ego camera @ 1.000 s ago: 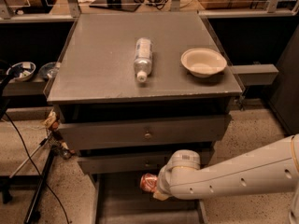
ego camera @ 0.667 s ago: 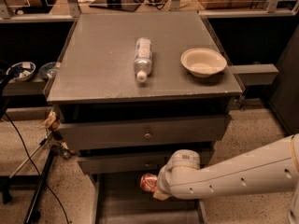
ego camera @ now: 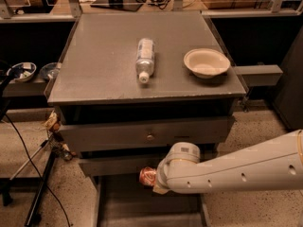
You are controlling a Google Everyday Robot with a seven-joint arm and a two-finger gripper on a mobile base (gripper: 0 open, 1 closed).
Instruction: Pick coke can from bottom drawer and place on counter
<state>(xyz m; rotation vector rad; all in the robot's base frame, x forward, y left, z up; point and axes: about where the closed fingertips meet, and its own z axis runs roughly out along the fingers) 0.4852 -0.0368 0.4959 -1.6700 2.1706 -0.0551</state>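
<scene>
The coke can (ego camera: 146,174), red with a silver end, lies sideways at the tip of my arm, held above the floor of the open bottom drawer (ego camera: 142,207). My gripper (ego camera: 154,180) is closed around the can's right side, just in front of the middle drawer's front, and my white arm reaches in from the right. The counter (ego camera: 99,65) is the grey cabinet top above.
A clear plastic bottle (ego camera: 145,59) lies on the counter's middle and a white bowl (ego camera: 206,62) sits at its right. A knobbed drawer front (ego camera: 149,136) hangs above the can. A stand and cables (ego camera: 38,193) are on the floor at the left.
My arm and the coke can have risen a little above the bottom drawer. Nothing on the counter has moved.
</scene>
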